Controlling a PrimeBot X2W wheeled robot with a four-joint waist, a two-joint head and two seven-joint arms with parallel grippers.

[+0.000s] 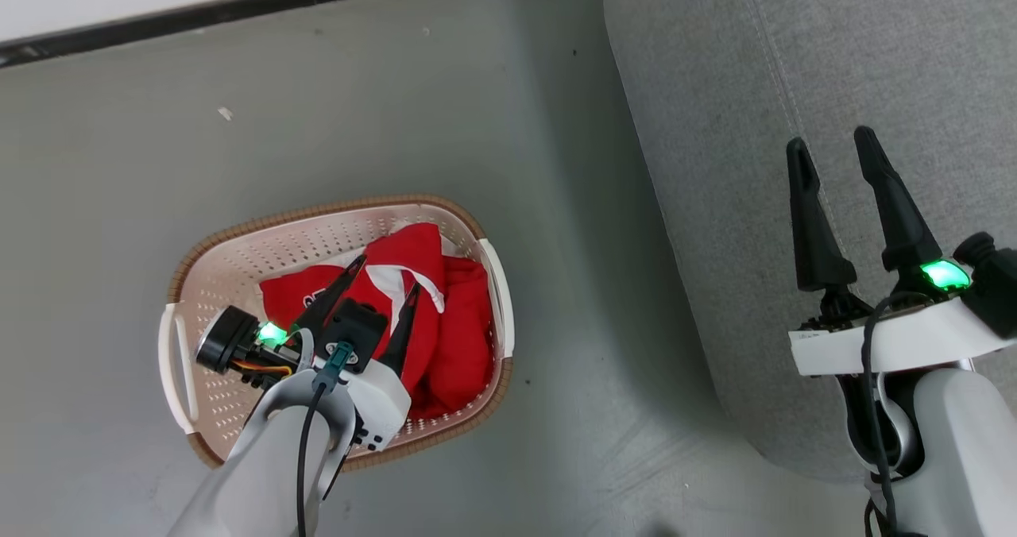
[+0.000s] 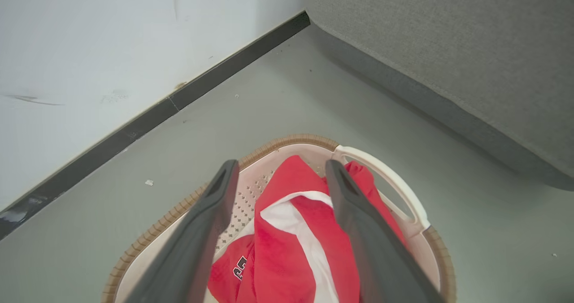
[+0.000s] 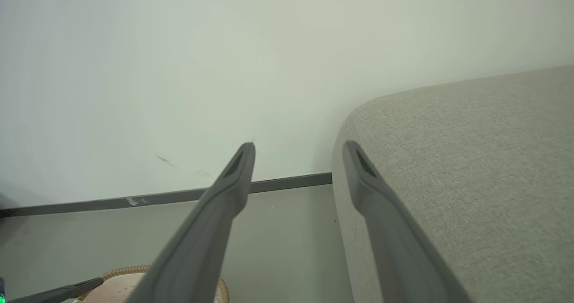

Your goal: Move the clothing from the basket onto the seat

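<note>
Clothing [image 1: 457, 322] lies heaped inside the basket [image 1: 238, 259]; red w/ white stripe, dark numerals partly seen in left wrist view; basket sits on grey floor [image 1: 397, 108]; seat [image 1: 794, 60] stands well apart to basket's right; left gripper [image 1: 389, 272] hangs directly over basket, fingers spread wide, pointing into the red heap, nothing clamped; contact w/ cloth can't be told; right gripper [image 1: 830, 138] far right of basket, over seat's edge, fingers wide apart, empty.
</note>
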